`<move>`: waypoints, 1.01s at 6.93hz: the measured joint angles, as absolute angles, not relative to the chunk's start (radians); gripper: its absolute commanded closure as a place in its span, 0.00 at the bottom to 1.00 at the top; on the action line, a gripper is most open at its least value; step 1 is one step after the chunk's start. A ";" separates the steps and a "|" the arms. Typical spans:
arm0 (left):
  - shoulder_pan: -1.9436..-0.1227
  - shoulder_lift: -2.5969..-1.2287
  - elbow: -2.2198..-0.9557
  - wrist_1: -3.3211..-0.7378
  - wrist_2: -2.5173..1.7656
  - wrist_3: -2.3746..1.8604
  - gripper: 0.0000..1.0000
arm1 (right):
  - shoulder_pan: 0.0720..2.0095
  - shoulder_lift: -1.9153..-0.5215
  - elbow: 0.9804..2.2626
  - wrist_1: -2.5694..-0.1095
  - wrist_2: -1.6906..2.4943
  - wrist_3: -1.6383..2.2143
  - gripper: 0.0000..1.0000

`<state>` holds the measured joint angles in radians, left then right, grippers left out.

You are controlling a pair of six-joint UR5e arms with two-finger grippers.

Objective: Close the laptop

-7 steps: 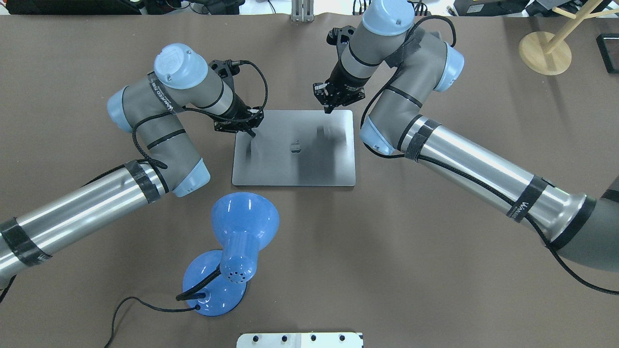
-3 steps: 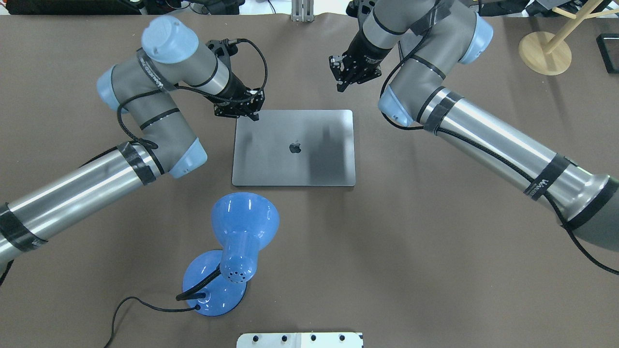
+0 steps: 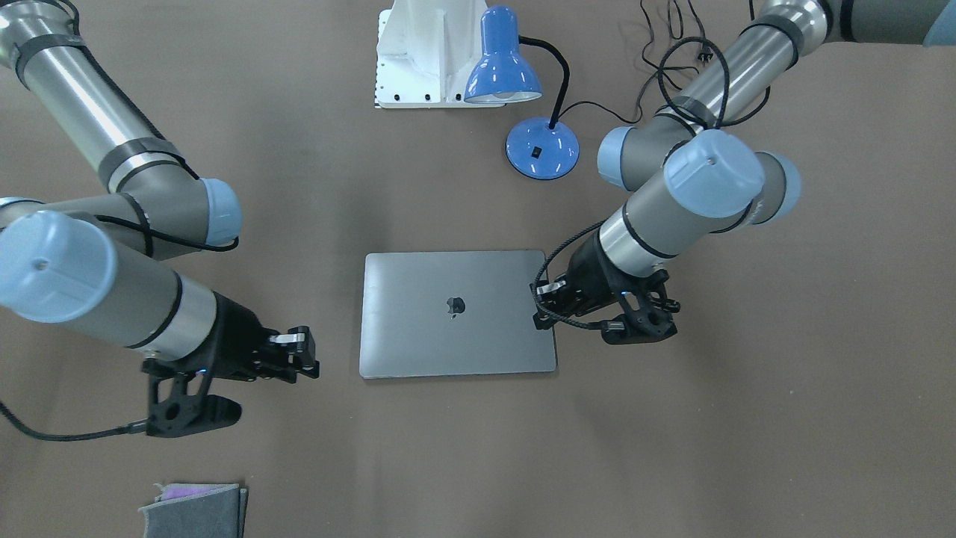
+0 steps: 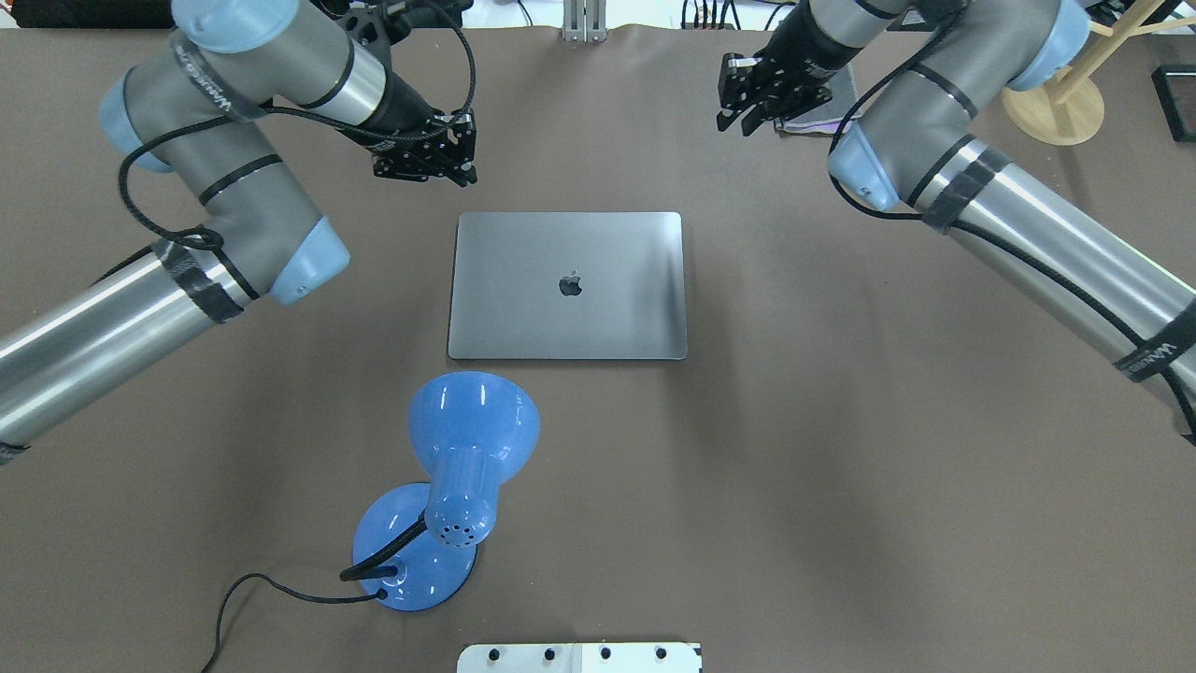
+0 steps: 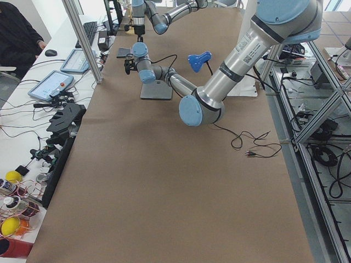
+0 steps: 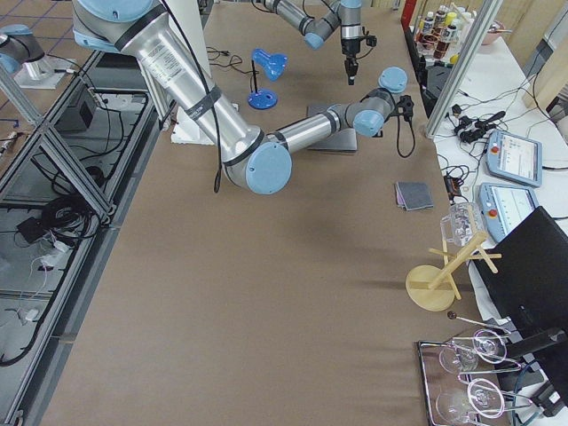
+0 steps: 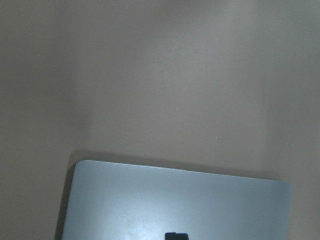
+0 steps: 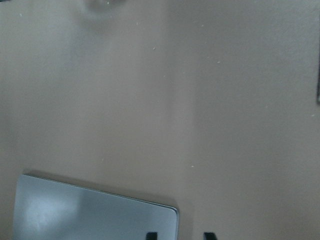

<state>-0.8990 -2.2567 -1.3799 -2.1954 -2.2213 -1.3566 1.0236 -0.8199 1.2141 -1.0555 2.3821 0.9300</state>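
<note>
The laptop [image 4: 567, 308] is a space-grey slab lying shut and flat at mid-table, apple logo up; it also shows in the front view [image 3: 457, 340]. Its far edge shows in the left wrist view [image 7: 180, 200] and one corner in the right wrist view [image 8: 95, 215]. My left gripper [image 4: 462, 173] hovers beyond the laptop's far left corner, its fingertips together and empty; it shows in the front view [image 3: 539, 306] too. My right gripper [image 4: 735, 120] hovers beyond the far right corner, fingertips slightly apart and empty, clear of the lid.
A blue desk lamp [image 4: 467, 467] stands in front of the laptop, its cord trailing left. A folded grey cloth [image 3: 194, 512] lies at the far side near the right gripper. A wooden stand [image 4: 1051, 98] is at the far right. A white base plate [image 4: 579, 657] is at the near edge.
Both grippers have lifted off the laptop's far edge and drawn back and outward, the left to the left, the right to the right. The laptop has stayed shut and still.
</note>
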 measured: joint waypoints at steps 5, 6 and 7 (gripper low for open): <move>-1.169 -1.895 -1.672 -1.851 -2.220 -0.793 0.02 | 1.256 -1.033 1.320 -1.460 2.330 0.436 0.00; -1.220 -1.802 -1.703 -1.793 -2.223 -0.662 0.02 | 1.293 -1.087 1.328 -1.566 2.292 0.296 0.00; -1.273 -1.701 -1.712 -1.773 -2.228 -0.524 0.02 | 1.332 -1.152 1.333 -1.613 2.268 0.175 0.00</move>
